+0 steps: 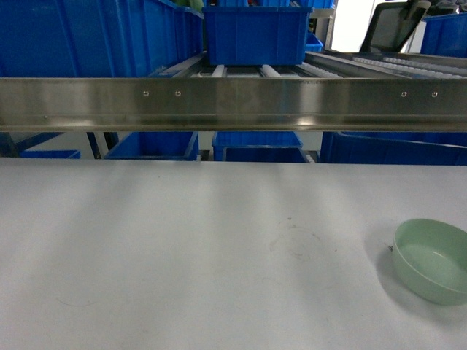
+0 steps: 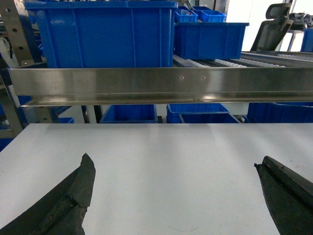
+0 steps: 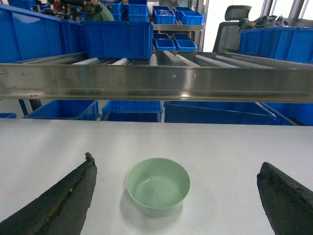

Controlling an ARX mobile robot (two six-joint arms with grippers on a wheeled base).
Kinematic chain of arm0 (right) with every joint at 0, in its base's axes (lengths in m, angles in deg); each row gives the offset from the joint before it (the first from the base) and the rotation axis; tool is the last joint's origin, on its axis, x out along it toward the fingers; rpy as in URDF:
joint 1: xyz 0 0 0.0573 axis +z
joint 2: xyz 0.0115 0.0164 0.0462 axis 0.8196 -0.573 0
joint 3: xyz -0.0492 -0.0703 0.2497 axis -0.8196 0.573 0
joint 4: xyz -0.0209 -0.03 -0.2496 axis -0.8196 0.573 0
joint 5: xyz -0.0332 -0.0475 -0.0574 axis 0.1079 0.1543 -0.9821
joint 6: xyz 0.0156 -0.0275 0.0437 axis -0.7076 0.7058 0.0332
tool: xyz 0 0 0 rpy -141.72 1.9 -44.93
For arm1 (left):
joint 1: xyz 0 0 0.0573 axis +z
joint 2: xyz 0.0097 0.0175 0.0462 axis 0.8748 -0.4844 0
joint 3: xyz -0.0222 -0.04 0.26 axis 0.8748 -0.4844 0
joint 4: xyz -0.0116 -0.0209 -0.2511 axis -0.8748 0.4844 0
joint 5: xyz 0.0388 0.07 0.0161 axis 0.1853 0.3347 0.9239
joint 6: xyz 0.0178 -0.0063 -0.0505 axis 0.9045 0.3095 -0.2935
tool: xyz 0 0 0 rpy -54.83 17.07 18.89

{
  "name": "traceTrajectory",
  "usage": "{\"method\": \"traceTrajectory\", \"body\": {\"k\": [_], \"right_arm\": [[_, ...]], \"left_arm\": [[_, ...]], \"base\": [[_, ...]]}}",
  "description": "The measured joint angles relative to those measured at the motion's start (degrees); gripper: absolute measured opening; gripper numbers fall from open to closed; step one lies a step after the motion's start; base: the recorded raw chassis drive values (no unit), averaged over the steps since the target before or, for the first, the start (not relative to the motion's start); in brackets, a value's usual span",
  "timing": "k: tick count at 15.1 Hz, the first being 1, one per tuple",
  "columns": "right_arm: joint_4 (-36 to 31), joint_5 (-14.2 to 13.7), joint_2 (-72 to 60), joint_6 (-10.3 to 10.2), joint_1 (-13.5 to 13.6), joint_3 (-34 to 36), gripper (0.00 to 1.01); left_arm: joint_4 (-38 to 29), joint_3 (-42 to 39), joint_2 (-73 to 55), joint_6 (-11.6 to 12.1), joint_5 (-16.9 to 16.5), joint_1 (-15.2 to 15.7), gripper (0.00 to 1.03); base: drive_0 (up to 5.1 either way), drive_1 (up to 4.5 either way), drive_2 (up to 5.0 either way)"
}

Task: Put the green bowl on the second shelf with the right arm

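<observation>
The green bowl (image 1: 430, 260) stands upright and empty on the white tabletop (image 1: 182, 240), near its right edge in the head view. In the right wrist view the green bowl (image 3: 158, 185) lies just ahead of my right gripper (image 3: 176, 161), left of centre between the wide-apart fingers (image 3: 68, 196), and nothing touches it. My left gripper (image 2: 173, 160) hangs open over bare tabletop. The second shelf (image 1: 233, 102) runs across behind the table as a shiny steel front rail with white rollers (image 1: 270, 71) behind it. Neither arm shows in the head view.
Blue crates (image 1: 255, 33) sit on the roller tier, with a larger one (image 1: 95, 36) at the left. More blue crates (image 1: 259, 149) stand under the rail behind the table's far edge. An office chair (image 1: 398, 25) is at the back right.
</observation>
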Motion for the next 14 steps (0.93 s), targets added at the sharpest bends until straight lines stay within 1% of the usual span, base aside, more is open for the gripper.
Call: {"method": "traceTrajectory", "body": {"k": [14], "right_arm": [[0.00, 0.00, 0.00, 0.00, 0.00, 0.00, 0.98]], "left_arm": [[0.00, 0.00, 0.00, 0.00, 0.00, 0.00, 0.98]], "base": [[0.0, 0.00, 0.0]]}}
